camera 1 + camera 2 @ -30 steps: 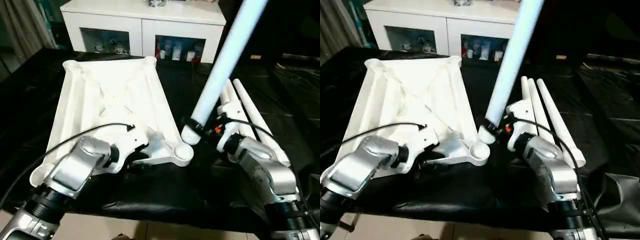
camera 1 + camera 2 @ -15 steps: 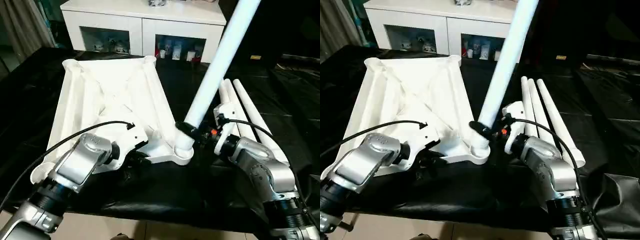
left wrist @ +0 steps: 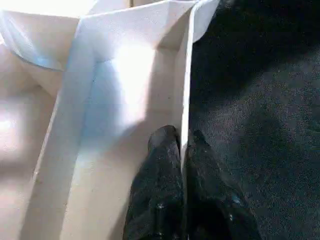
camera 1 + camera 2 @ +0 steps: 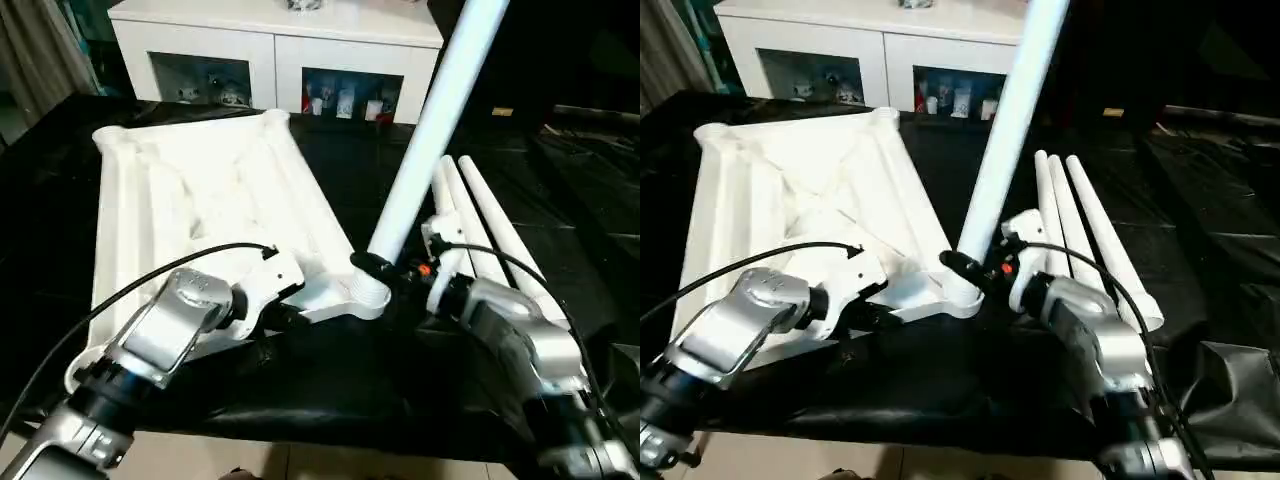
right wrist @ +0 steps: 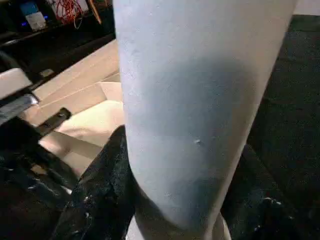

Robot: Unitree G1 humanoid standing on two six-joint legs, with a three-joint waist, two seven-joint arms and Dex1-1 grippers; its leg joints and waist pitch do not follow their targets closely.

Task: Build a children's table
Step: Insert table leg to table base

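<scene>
The children's table top (image 4: pixel 200 190) lies upside down on the black-covered work table, ribbed underside facing up. My left gripper (image 3: pixel 182 145) is shut on the thin wall of its near rim, one black finger on each side. My right gripper (image 4: pixel 385 268) is shut on the lower end of a white leg (image 4: pixel 430 120). The leg rises steeply and leans away to the right. Its foot sits at the near right corner socket (image 4: pixel 362 297). In the right wrist view the leg (image 5: pixel 200 100) stands between the black fingers (image 5: pixel 100 195).
Three more white legs (image 4: pixel 480 215) lie side by side on the black cover (image 4: pixel 330 400), right of the top and just beyond my right arm. A white cabinet (image 4: pixel 270 45) with glass doors stands behind the work table.
The leg's lower end has moved left from beside the top into the near right corner socket. My left gripper has closed on the rim. The view has shifted a little.
</scene>
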